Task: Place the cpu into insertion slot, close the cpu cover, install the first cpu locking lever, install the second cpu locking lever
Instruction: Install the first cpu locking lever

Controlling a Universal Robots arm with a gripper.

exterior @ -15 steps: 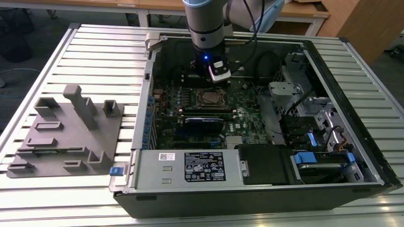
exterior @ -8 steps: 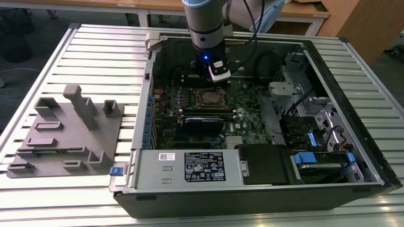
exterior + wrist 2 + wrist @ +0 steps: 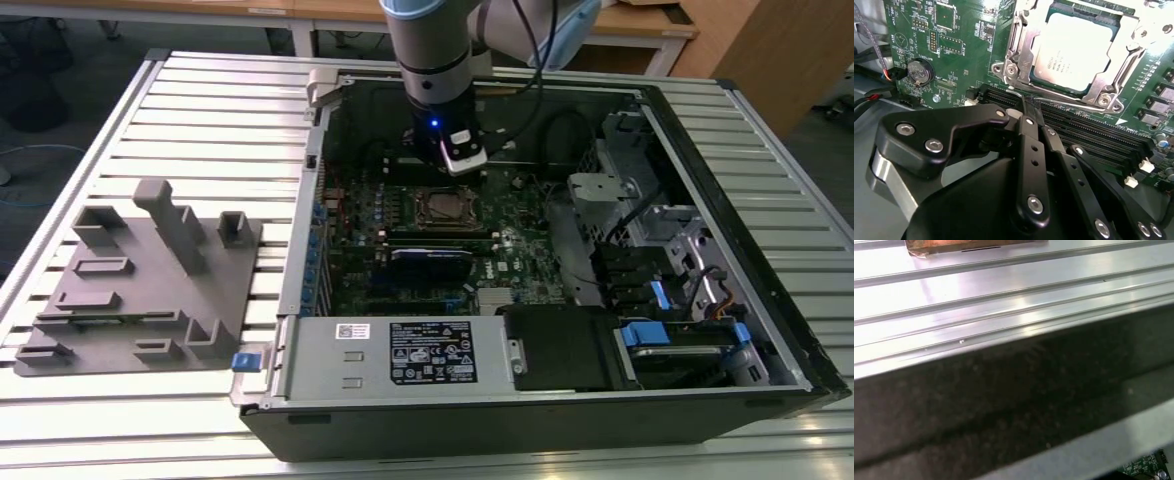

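Observation:
The cpu (image 3: 1074, 47) lies flat in the insertion slot (image 3: 438, 207) on the green motherboard (image 3: 964, 55). The silver cpu cover (image 3: 1021, 42) is down over the chip's edges. A thin wire locking lever (image 3: 1074, 104) runs along the socket's near side. My gripper (image 3: 1031, 106) is shut, its black fingertips pressed together at that lever, just beside the socket. Whether they pinch the wire or only touch it I cannot tell. In the exterior view the gripper (image 3: 461, 165) hangs inside the open case, just behind the socket.
Black memory slots (image 3: 1094, 135) run beside the socket, and a coin battery (image 3: 920, 71) sits nearby. A labelled power supply box (image 3: 400, 352), drive bays with blue tabs (image 3: 667, 330) and cables (image 3: 561, 130) crowd the case. A grey fixture (image 3: 147, 280) stands on the slatted table (image 3: 1004, 295).

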